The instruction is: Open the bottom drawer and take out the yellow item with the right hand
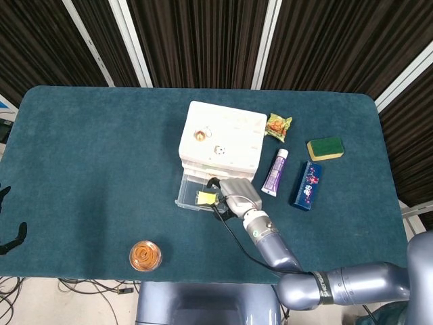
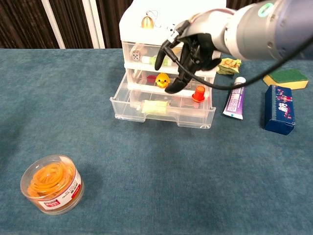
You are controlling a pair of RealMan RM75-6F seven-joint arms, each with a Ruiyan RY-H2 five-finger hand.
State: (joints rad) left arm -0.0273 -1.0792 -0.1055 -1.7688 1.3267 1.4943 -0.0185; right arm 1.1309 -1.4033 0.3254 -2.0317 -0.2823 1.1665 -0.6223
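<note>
The white three-drawer cabinet (image 1: 220,139) (image 2: 171,24) stands mid-table with its clear bottom drawer (image 1: 188,196) (image 2: 128,108) pulled out. In that drawer lie a flat yellow item (image 1: 205,197) (image 2: 157,105) and a small red cap (image 2: 198,93). A yellow duck (image 2: 163,80) shows behind the middle drawer's front. My right hand (image 1: 235,194) (image 2: 190,51) hovers above the open drawer, fingers spread and hanging down, holding nothing. Dark slivers at the left edge are my left hand (image 1: 13,235); its pose is unclear.
A tub of orange rubber bands (image 1: 145,255) (image 2: 51,183) sits near the front left. Right of the cabinet lie a purple tube (image 1: 275,172) (image 2: 234,100), a blue box (image 1: 307,185) (image 2: 278,108), a green-yellow sponge (image 1: 325,148) (image 2: 286,77) and a snack packet (image 1: 278,126) (image 2: 229,64).
</note>
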